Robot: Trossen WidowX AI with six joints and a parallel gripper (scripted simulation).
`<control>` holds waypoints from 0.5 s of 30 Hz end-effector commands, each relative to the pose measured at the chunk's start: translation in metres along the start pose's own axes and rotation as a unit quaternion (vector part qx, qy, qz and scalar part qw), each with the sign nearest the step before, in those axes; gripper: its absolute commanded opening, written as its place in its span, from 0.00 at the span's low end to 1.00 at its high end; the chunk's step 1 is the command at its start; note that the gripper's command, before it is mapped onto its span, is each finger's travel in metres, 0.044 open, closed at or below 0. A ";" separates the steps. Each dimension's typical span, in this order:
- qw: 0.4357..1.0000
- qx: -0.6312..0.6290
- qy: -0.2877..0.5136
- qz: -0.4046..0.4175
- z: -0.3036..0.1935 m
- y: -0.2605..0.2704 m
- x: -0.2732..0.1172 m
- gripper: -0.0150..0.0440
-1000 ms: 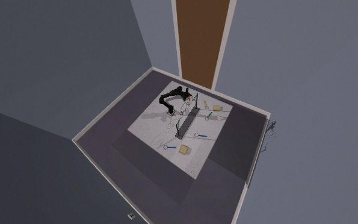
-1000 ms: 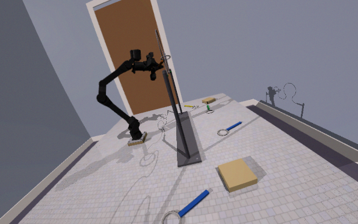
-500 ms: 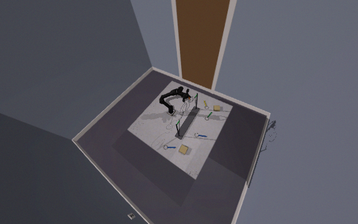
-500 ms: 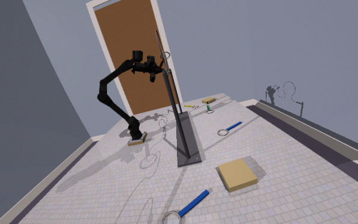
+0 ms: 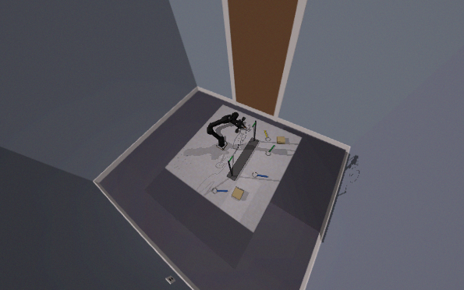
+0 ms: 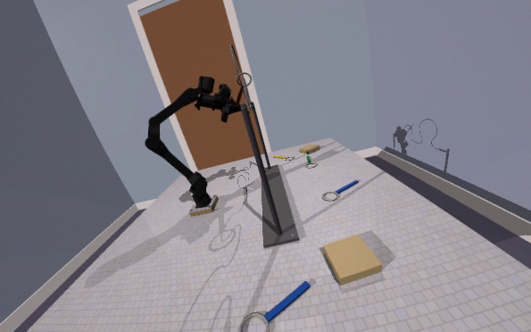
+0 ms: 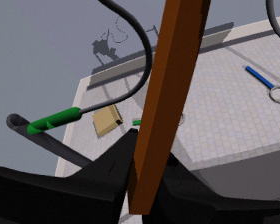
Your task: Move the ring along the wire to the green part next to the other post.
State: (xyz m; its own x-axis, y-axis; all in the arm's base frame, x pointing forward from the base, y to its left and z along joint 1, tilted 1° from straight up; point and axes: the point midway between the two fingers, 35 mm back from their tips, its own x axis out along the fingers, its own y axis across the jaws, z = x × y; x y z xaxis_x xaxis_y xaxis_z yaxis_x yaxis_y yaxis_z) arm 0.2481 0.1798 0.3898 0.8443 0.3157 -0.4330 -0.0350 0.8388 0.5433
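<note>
We pinch the orange handle, its ring up by the wire.
In the wrist view, our fingers (image 5: 245, 125) (image 6: 240, 107) are closed on the orange handle (image 6: 240, 95) (image 7: 168, 85), its lower end between them and its length leaning toward one o'clock. The exterior view shows the ring (image 6: 251, 79) at about twelve o'clock from the fingers, overlapping the wire (image 6: 234, 56) (image 7: 150, 55); we cannot tell whether the wire passes through it. From the fingertips in the wrist view, a green part (image 7: 56, 120) lies toward ten o'clock, well apart from the handle, and a blue-handled ring (image 7: 259, 77) lies on the table (image 5: 208, 156) (image 6: 149, 268) (image 7: 216, 107) toward two o'clock.
</note>
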 end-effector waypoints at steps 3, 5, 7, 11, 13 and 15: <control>0.998 -0.054 -0.009 -0.028 0.002 -0.009 0.000 0.00; 0.997 -0.072 -0.012 -0.038 0.002 -0.012 0.000 0.00; 0.995 -0.091 -0.014 -0.048 0.003 -0.015 0.000 0.00; 0.989 -0.128 -0.019 -0.068 0.004 -0.022 0.000 0.00; 0.986 -0.147 -0.021 -0.078 0.005 -0.025 0.000 0.00; 0.982 -0.165 -0.023 -0.088 0.006 -0.028 0.000 0.00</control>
State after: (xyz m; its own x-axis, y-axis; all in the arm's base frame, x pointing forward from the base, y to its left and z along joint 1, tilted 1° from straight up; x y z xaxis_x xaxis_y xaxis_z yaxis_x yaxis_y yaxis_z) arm 0.2516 0.1581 0.3803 0.8708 0.1698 -0.4613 -0.0520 0.9650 0.2571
